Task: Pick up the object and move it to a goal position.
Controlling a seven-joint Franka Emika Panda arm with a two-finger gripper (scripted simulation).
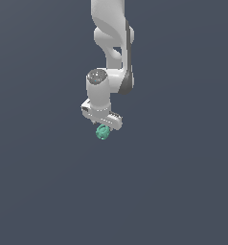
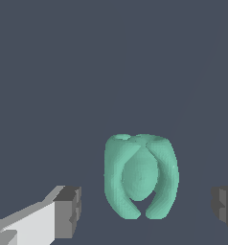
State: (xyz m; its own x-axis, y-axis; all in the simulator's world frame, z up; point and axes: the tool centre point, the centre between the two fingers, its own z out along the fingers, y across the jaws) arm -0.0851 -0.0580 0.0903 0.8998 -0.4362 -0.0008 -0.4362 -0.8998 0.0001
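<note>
The object [image 2: 141,177], a lumpy teal-green thing, is seen in the wrist view between the jaws, which stand apart with a gap on each side. The gripper [image 1: 102,123] hangs directly above it on the surface [image 1: 183,191], no edge shown.

Flat even simulator light, no shadows, coarse render.

Plain dark grey-blue surface [image 1: 49,191].
</note>
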